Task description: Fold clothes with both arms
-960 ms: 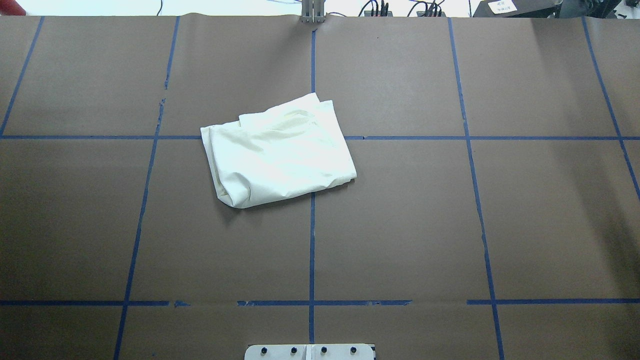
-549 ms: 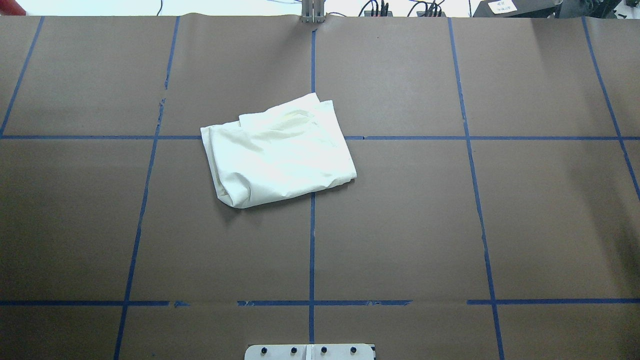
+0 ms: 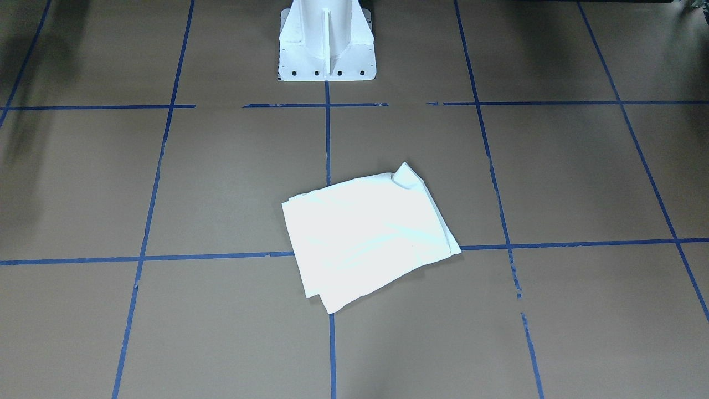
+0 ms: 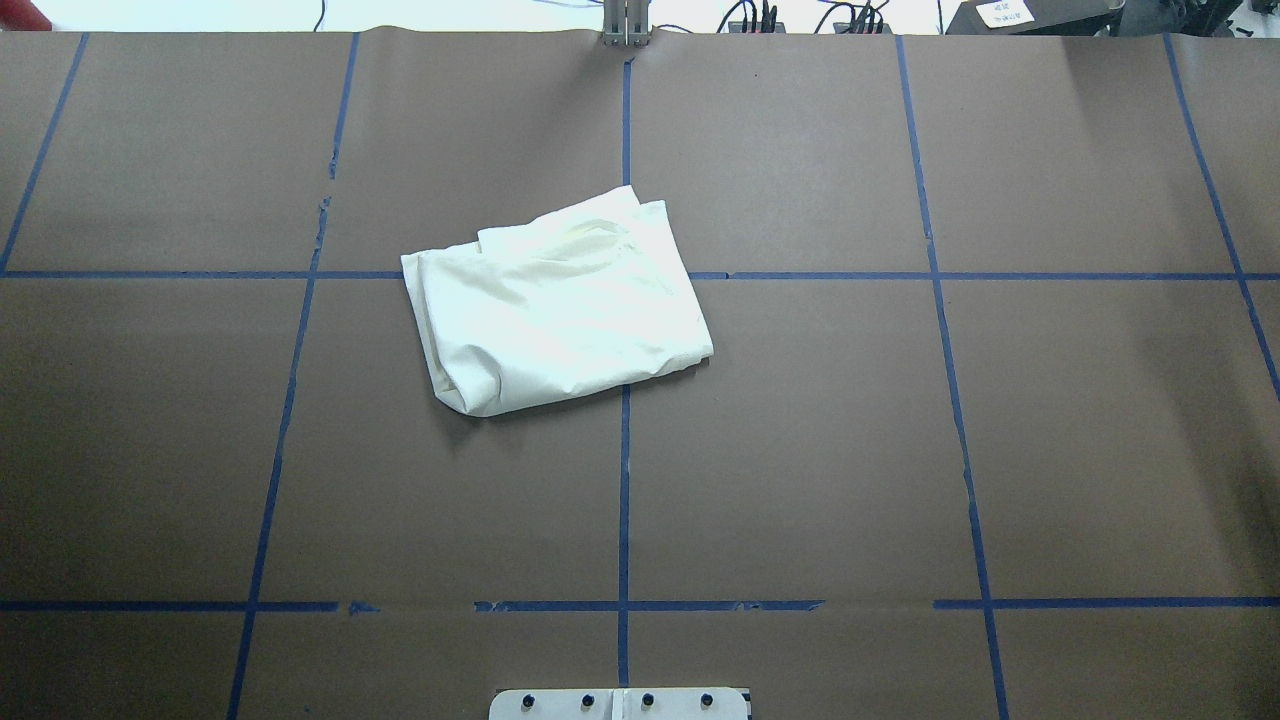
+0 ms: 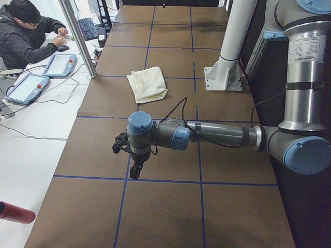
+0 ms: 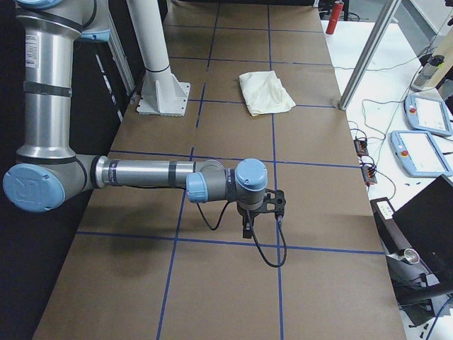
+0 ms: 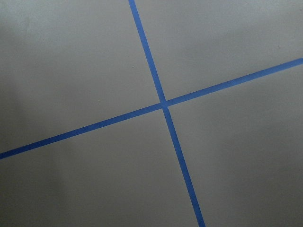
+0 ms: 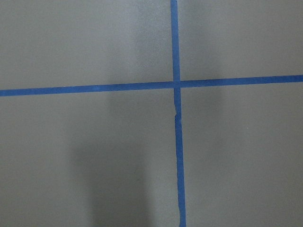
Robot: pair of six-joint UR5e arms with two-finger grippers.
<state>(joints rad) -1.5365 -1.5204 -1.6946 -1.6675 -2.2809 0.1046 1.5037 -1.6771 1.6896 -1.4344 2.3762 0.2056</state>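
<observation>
T-shirt [image 4: 560, 300] seemingly unmoved, pedestal [image 3: 327, 39] well apart

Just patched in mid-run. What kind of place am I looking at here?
Most likely a robotics lab test cell: the table is covered in a brown sheet gridded with blue tape, teach pendants lie on a white side bench, and a person sits at that bench.

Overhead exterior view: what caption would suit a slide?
Folded cream shirt resting on a brown table gridded with blue tape.
</observation>
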